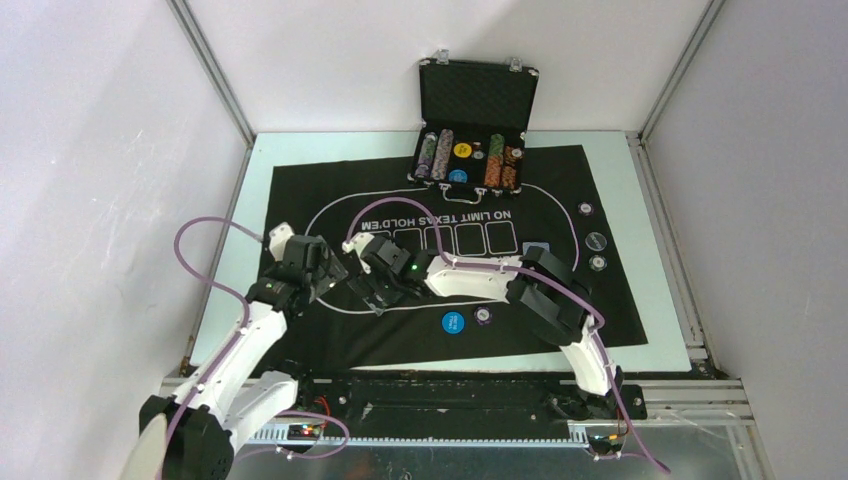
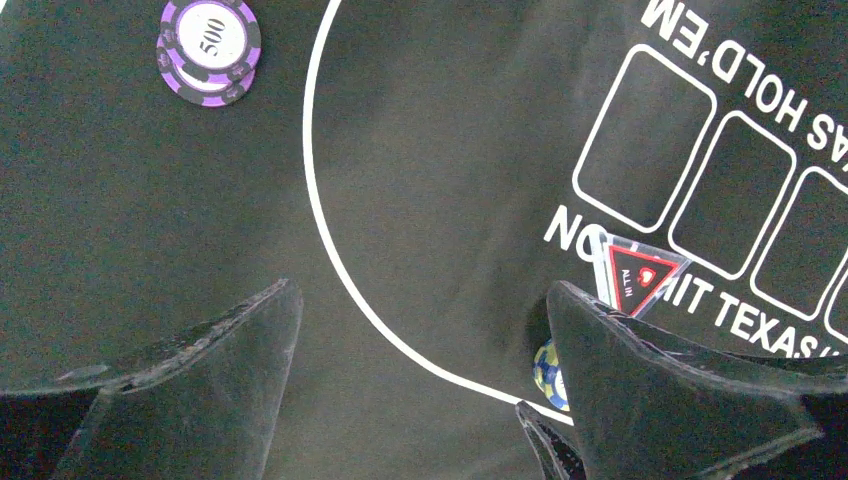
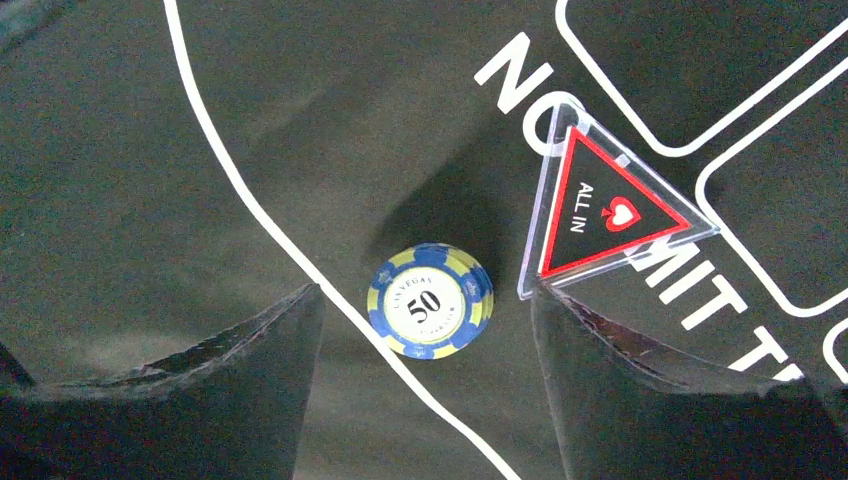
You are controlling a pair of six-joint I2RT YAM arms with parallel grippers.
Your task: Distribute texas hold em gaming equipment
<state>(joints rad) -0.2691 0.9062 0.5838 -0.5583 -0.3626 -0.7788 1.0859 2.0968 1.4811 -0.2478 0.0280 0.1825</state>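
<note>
In the top view, the mat [image 1: 300,190] lies on the surface [image 1: 655,250] and covers its middle. The case [image 1: 478,95] stands at the mat's far edge, top centre of the frame, with rows of chips [image 1: 440,155] in its tray. Three single chips [image 1: 596,241] lie in a line down the mat's right side. A round button [image 1: 454,322] lies at lower centre, with a small chip [image 1: 484,316] just to its right. My left end effector [image 1: 325,262] and right end effector [image 1: 378,280] sit side by side, left of centre.

In my right wrist view, the 50 chip [image 3: 430,301] lies at centre between my fingers [image 3: 250,400], on the curved line [image 3: 240,190]. The all-in marker [image 3: 605,215] lies to its upper right, apart from it, over the lettering [image 3: 515,70].

In my left wrist view, the 500 chips [image 2: 209,50], one on another, lie in the upper left corner, outside that line.
</note>
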